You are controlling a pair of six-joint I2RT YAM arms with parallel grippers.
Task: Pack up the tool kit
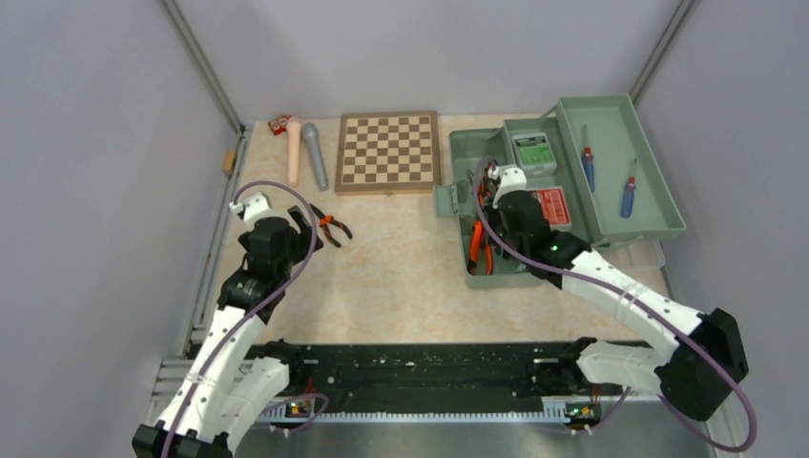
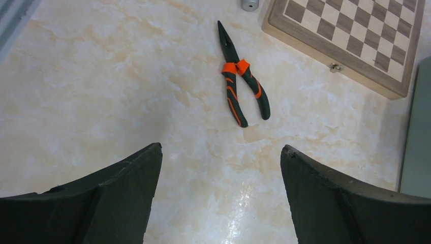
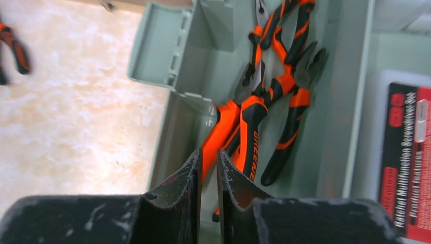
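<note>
Left end effector (image 2: 219,148), fingers spread wide and holding nothing, hovers over the marbled surface (image 2: 101,76). The loose long-nose pliers (image 2: 228,68) lie flat just ahead of it, nose pointing away, handles slightly splayed toward the fingers. Right end effector (image 3: 209,152), closed to a thin slit with nothing seen between its pads, hangs over the left compartment of the sage-green toolbox (image 1: 465,145), where several orange-handled pliers (image 3: 254,117) already lie beside the red-labelled box (image 3: 406,152).

The step in hand appears to be fetching the loose pair. It is likely done best as follows:

- Centre the open fingers over the orange collar near the pivot.
- Turn the wrist so the fingers close across both handles, not along them.
- Descend until the pads nearly touch the surface, then close.

A grip near the pivot should limit swinging. The right arm probably needs to leave the compartment before the left arm delivers. The chessboard (image 1: 388,151) lies near the carry path.
</note>
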